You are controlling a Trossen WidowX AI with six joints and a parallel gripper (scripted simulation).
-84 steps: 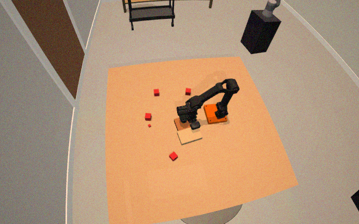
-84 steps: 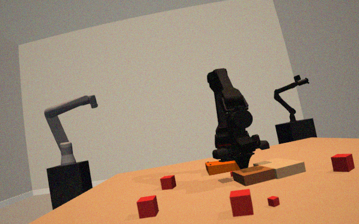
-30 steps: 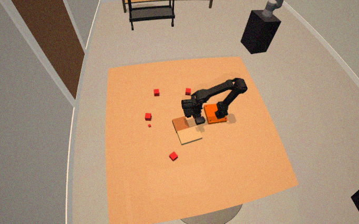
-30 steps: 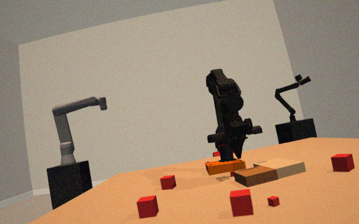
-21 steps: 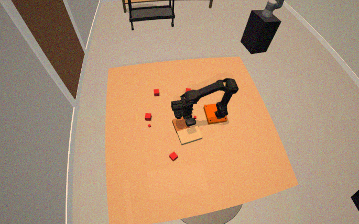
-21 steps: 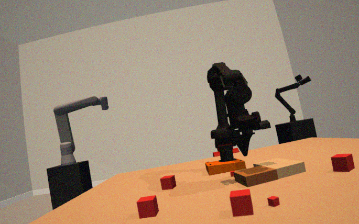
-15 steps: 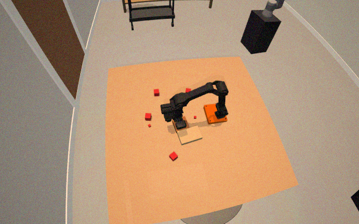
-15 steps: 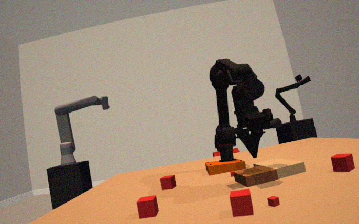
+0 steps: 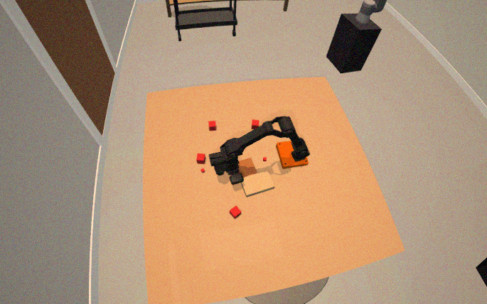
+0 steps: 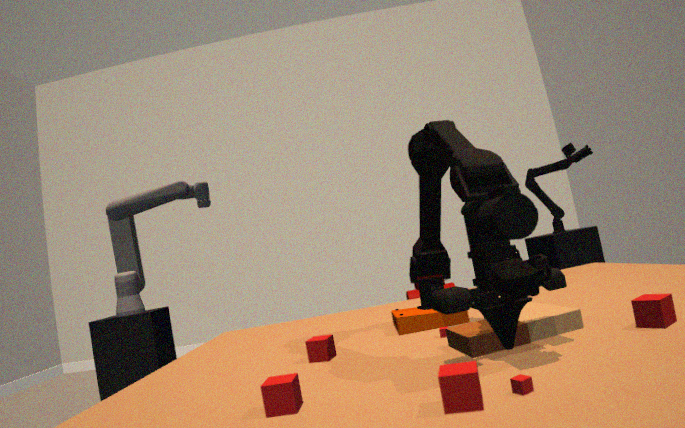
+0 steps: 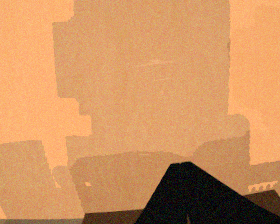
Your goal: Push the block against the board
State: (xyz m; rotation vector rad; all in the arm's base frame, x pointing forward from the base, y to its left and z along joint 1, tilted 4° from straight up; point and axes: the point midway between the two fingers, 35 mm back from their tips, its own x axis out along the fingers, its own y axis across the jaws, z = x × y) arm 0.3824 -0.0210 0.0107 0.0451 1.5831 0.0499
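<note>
The square block (image 9: 247, 167) (image 10: 464, 337) is brown and lies flat beside the pale board (image 9: 259, 183) (image 10: 565, 321). They look in contact or nearly so; a thin gap cannot be ruled out. In the wrist view, the block's dark side (image 11: 111, 218) reaches slightly farther out than the board's grey-green side (image 11: 31, 221), so these edges look nearly, not exactly, even. My gripper (image 10: 508, 346) (image 11: 180, 172) is shut and empty, pointing down low beside the block's outer side. Contact with it cannot be told. The arm hides the fingertips and part of the block in the top view.
Red cubes (image 9: 212, 125) (image 9: 200, 158) (image 9: 235, 212) stand around the two parts on the wooden table (image 9: 275, 241). A small red cube (image 9: 264, 158) lies between the block and the orange arm base (image 9: 286, 150). Another small one (image 9: 202, 170) (image 10: 522, 384) lies on the gripper's outer side.
</note>
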